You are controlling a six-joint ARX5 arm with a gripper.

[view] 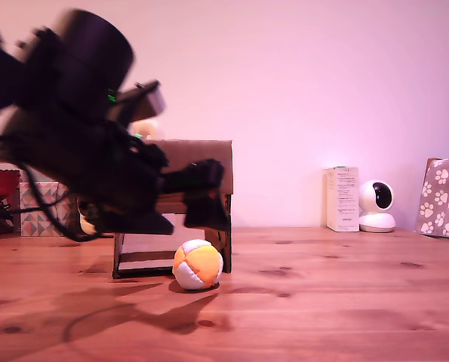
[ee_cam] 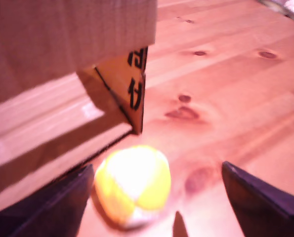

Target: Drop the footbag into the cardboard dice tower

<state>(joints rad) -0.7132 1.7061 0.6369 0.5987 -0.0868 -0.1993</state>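
Open, empty hand (ee_cam: 156, 197) above the footbag (ee_cam: 133, 185) beside the cardboard dice tower (ee_cam: 63, 74), whose black leg printing, unreadable, appears only in the wrist view.

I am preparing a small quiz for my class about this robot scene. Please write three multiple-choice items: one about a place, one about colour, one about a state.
1. Where is the footbag?
A. on the table before the cardboard dice tower
B. inside the tower
C. in the gripper

2. Which colours show on the footbag?
A. blue, green
B. orange, yellow, white
C. black, red

3. How is the gripper?
A. shut on the footbag
B. open, empty
C. out of view

Answers: 1 A, it rests on the wood by the tower's leg; 2 B, its panels show these; 3 B, the fingers stand wide apart.
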